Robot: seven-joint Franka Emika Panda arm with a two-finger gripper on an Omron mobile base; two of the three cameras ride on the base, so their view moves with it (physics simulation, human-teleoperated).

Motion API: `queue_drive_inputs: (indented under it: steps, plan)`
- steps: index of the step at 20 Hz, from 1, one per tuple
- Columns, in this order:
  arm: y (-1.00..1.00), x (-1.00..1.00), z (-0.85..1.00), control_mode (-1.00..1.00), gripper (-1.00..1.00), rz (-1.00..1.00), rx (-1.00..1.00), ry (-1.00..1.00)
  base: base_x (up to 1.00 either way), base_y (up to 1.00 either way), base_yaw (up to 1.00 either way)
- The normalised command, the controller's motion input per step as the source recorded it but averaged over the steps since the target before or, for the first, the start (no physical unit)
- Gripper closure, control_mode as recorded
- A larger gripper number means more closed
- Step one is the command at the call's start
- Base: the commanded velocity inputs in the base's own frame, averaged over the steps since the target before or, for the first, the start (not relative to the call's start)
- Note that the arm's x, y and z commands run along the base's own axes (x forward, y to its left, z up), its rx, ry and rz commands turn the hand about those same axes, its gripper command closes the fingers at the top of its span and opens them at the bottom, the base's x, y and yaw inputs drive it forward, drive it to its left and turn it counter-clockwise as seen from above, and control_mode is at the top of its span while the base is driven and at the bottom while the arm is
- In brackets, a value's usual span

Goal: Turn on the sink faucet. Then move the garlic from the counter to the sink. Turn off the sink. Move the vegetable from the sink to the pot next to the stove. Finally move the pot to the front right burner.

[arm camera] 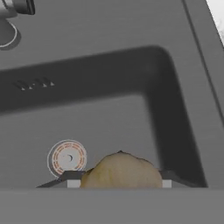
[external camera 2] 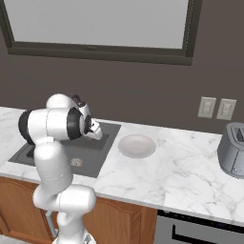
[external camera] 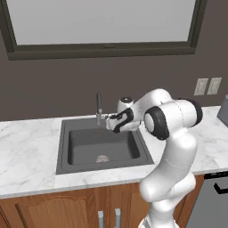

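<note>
Garlic, a pale knobbly bulb (arm camera: pixel 121 169), is pinched in the tool (arm camera: pixel 119 183) above the dark grey rectangular sink (arm camera: pixel 175 109); release is best delayed until carried out to the pot next to the stove.
</note>
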Motion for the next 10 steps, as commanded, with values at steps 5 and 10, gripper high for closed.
queue_drive_inputs:
  steps: [5, 10]
  plan:
    - [-0.24, -0.37, 0.73, -1.0, 1.0, -0.01, 0.0, 0.04, 0.0, 0.0, 0.0]
    - [-0.2, -0.43, 0.74, -1.0, 1.0, 0.0, 0.0, 0.02, 0.0, 0.0, 0.0]
